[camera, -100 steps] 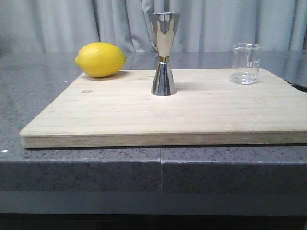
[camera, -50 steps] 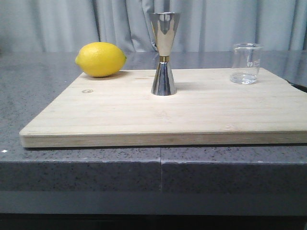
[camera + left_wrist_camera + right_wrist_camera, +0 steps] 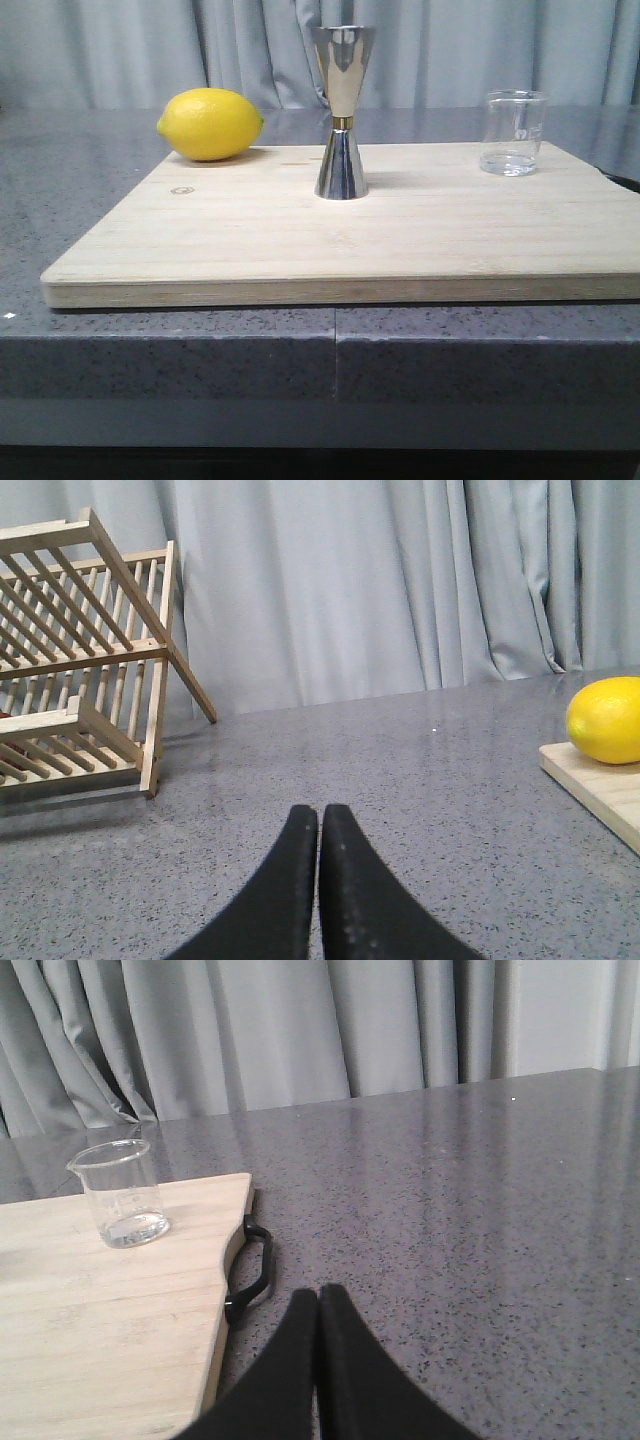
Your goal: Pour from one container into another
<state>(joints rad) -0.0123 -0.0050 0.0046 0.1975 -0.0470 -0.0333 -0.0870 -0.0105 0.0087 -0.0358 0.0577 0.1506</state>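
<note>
Front view: steel jigger point(image 3: 342, 110) upright mid-board, glass beaker point(image 3: 513, 133) upright at about 2 o'clock from it, well apart; lemon point(image 3: 210, 124) at 10 o'clock, all on the cutting board point(image 3: 300, 240). Beaker bottom holds a shallow layer of clear liquid; jigger contents hidden. Fits pour pending or pour done and vessels reset. Left gripper point(image 3: 319, 825) and right gripper point(image 3: 319, 1305) both pinched together, holding nothing, low over the counter off the board.

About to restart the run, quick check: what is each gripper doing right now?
Left gripper: closed, holding nothing, over bare counter.
Right gripper: closed, holding nothing, beside the cutting board.
</note>
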